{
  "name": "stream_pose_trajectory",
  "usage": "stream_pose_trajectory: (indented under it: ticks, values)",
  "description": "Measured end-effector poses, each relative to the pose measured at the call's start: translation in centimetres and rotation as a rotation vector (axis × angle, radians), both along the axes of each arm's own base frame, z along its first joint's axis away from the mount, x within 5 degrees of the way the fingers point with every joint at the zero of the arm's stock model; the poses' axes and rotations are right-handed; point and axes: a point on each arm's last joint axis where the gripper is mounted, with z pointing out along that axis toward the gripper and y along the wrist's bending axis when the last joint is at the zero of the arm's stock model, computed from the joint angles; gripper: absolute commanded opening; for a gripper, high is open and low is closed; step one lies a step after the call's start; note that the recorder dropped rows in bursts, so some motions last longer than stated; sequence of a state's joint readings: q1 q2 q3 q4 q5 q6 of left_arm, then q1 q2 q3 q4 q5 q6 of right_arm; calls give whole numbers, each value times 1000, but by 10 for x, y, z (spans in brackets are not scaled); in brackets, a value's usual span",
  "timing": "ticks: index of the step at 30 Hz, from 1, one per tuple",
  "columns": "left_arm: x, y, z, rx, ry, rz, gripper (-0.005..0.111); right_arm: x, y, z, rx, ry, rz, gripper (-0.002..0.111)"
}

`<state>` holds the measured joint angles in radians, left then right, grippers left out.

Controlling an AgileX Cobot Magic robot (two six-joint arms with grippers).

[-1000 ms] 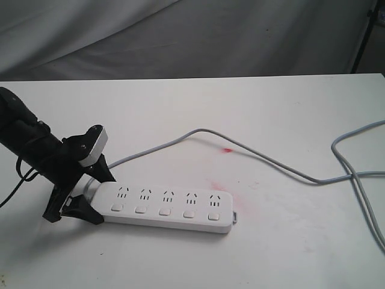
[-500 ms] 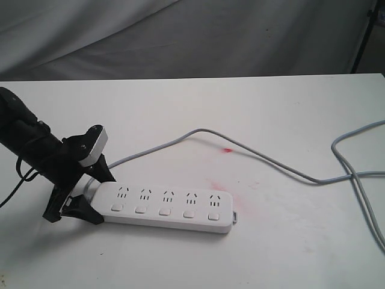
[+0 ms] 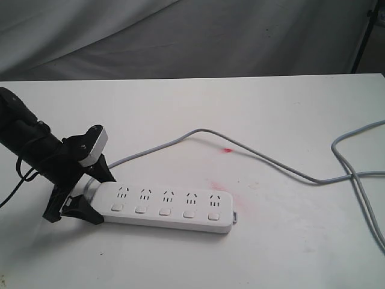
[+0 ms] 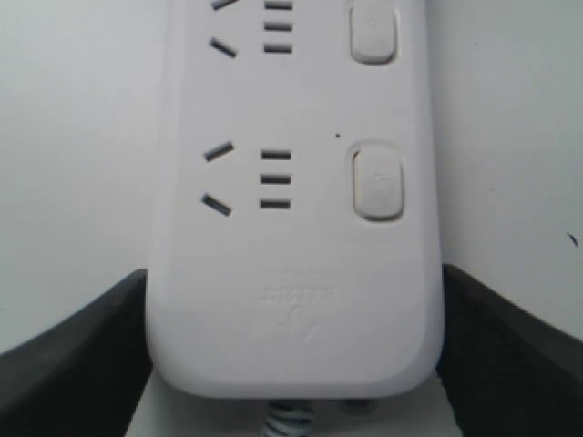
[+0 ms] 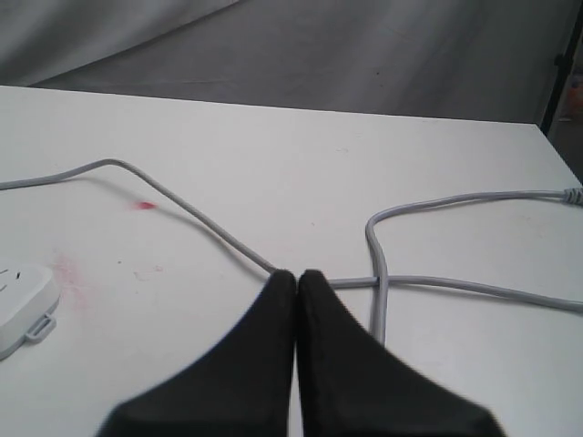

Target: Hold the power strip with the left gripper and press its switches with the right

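The white power strip [image 3: 165,208] lies flat near the table's front left, its grey cord [image 3: 264,158] leaving from the left end. Its row of square switches [image 3: 163,212] runs below the sockets. My left gripper [image 3: 97,194] is shut on the strip's cord end, one black finger against each long side. In the left wrist view the power strip [image 4: 291,109] fills the frame, two switches [image 4: 378,180] show, and the left gripper [image 4: 291,282] clamps it. My right gripper [image 5: 296,275] is shut with nothing in it, over the table to the right of the power strip [image 5: 23,291]; the exterior view does not show it.
The cord runs across the table and crosses itself in a loop [image 3: 355,174] at the right edge. Red stains [image 3: 227,149] mark the white tabletop behind the strip. A grey cloth [image 3: 192,36] hangs behind the table. The cord [image 5: 209,223] lies well beyond and below my right fingertips.
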<state>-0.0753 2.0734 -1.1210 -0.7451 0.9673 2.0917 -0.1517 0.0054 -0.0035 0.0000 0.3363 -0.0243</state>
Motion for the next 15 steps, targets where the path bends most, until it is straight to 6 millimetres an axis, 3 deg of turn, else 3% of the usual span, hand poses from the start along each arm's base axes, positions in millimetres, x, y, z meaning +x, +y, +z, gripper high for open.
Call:
stream_pose_trajectory:
  ticks: [6,15]
  values:
    - [0,0,0,0,0,0,0,1,0,3,-5,-33,0,0]
    - [0,0,0,0,0,0,0,3,0,23,-38,-247,0,0]
